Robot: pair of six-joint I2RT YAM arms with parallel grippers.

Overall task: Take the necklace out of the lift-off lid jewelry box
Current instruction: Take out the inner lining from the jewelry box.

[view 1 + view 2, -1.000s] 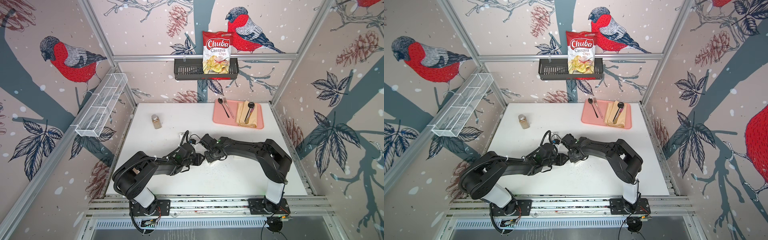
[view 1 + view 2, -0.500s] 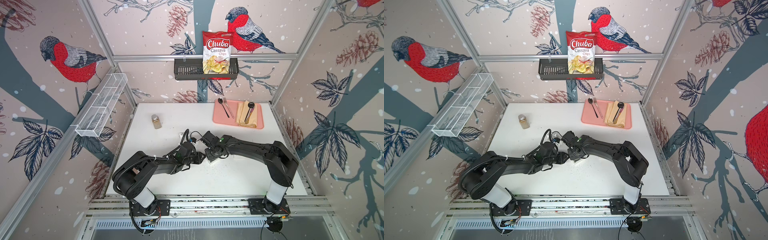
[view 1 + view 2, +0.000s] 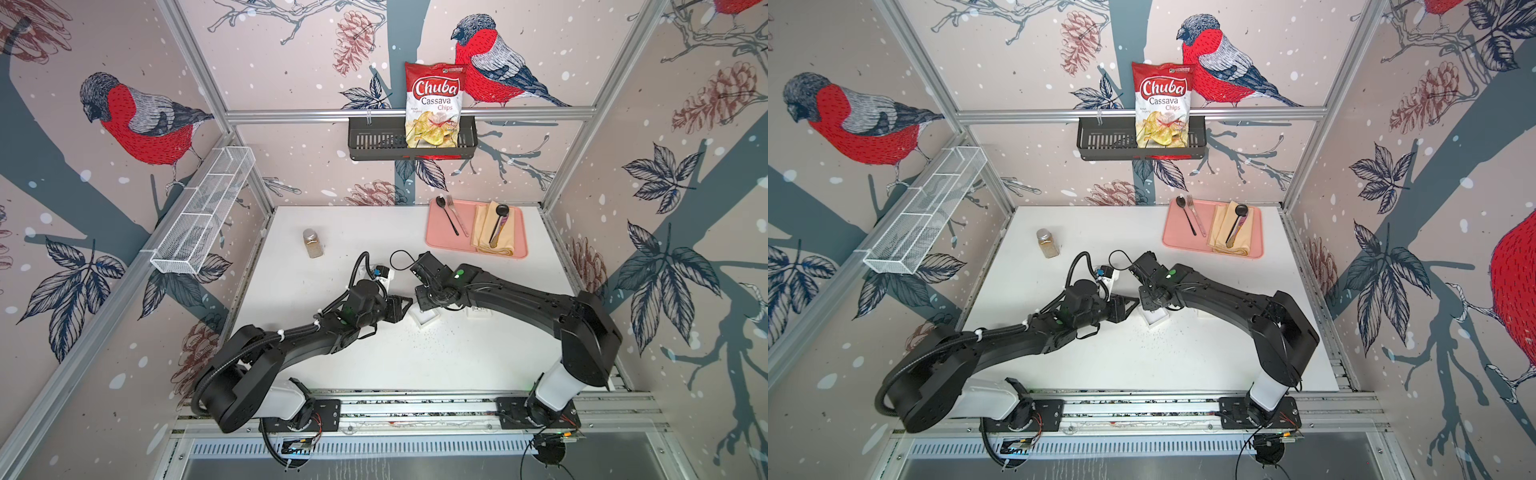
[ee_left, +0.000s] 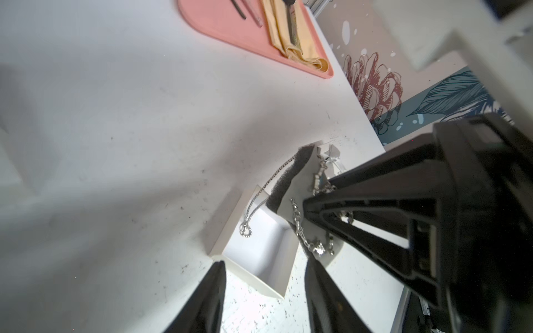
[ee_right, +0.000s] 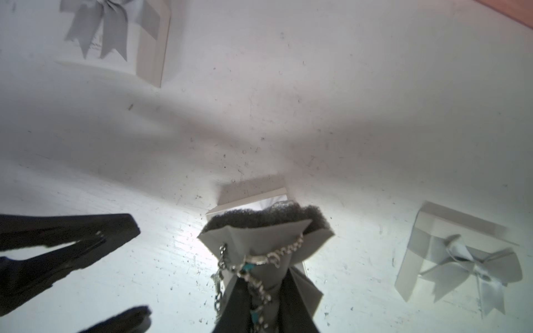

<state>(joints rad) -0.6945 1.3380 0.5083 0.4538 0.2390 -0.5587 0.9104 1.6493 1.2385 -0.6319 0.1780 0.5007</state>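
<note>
A silver necklace [image 4: 300, 230] is seen strung across a grey padded insert [image 5: 259, 233], which is pinched between the closed jaws of the right gripper [image 5: 259, 294] and held above the open white box base [image 4: 251, 278] on the white table [image 3: 415, 365]. The insert's dark foam backing is turned toward the base, and one fine strand of chain is left hanging down over the base's open cavity; whether it touches the floor inside cannot be told. The left gripper [image 4: 264, 262] is shown with its jaws spread apart and nothing between them, poised just beside the near wall of the base. In both top views the two grippers are brought close together over the middle of the table. A lid with a grey bow [image 5: 455, 256] is set down near the base, and a second bowed box [image 5: 115, 28] is seen farther off. A pink tray [image 3: 436, 245] and a spice jar [image 3: 312, 243] are placed toward the back.
</note>
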